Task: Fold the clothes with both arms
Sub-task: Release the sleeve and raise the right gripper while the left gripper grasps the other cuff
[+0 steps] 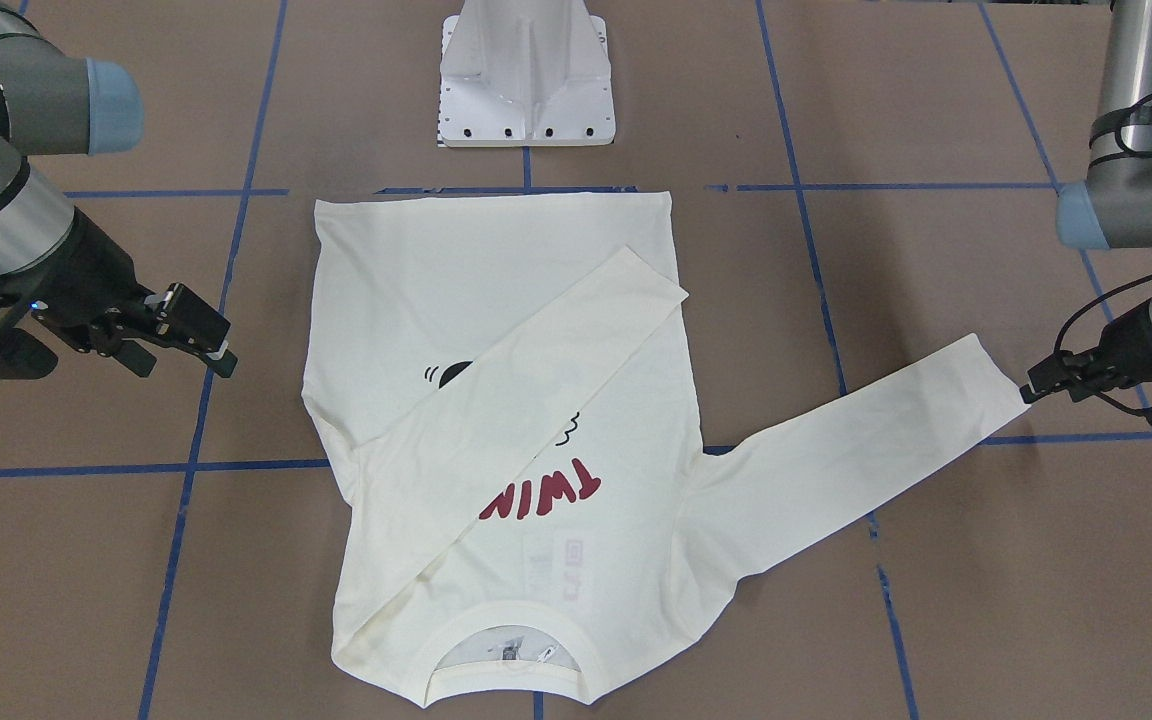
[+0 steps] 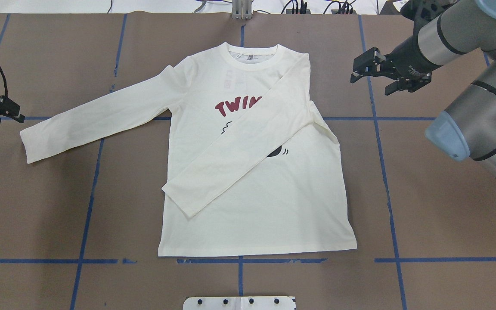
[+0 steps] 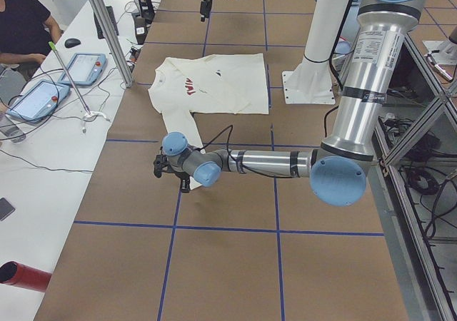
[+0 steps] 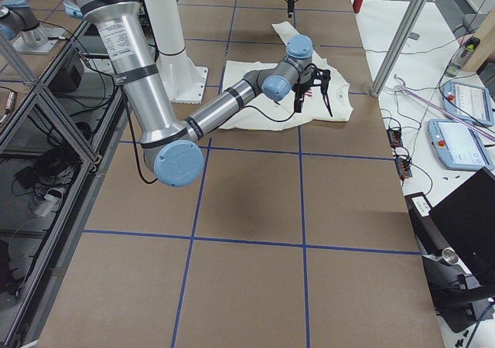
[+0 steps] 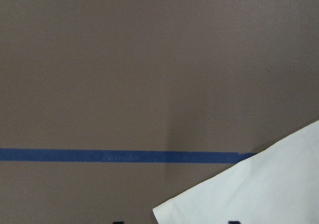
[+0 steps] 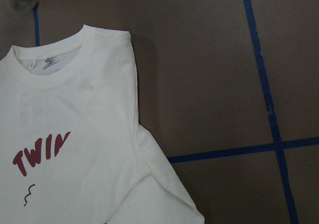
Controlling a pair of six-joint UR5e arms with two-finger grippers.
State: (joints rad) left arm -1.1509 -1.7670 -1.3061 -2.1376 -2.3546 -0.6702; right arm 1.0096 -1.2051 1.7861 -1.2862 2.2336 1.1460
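The cream shirt [image 2: 265, 206] lies flat and face up in the middle of the brown worktop [image 2: 446, 206], with its neck away from the robot. The sleeve [image 2: 239, 146] on the robot's right is folded slantwise across the shirt's front and covers part of the red lettering and the black print. The other sleeve [image 2: 101, 116] stretches straight out from the shirt to the robot's left.

The right end effector [image 2: 355, 72] hangs beside the shirt's right shoulder, clear of the cloth. Its jaws stand apart and hold nothing.

The left end effector [image 1: 1028, 390] sits at the far end of the stretched sleeve, just beside the corner of the cuff [image 2: 26, 146]. In the left wrist view two dark tips show at the bottom edge, well apart, so its jaws are spread. One tip is over the cuff corner and the other over bare worktop. Whether either touches the cloth cannot be told, and it grips nothing.
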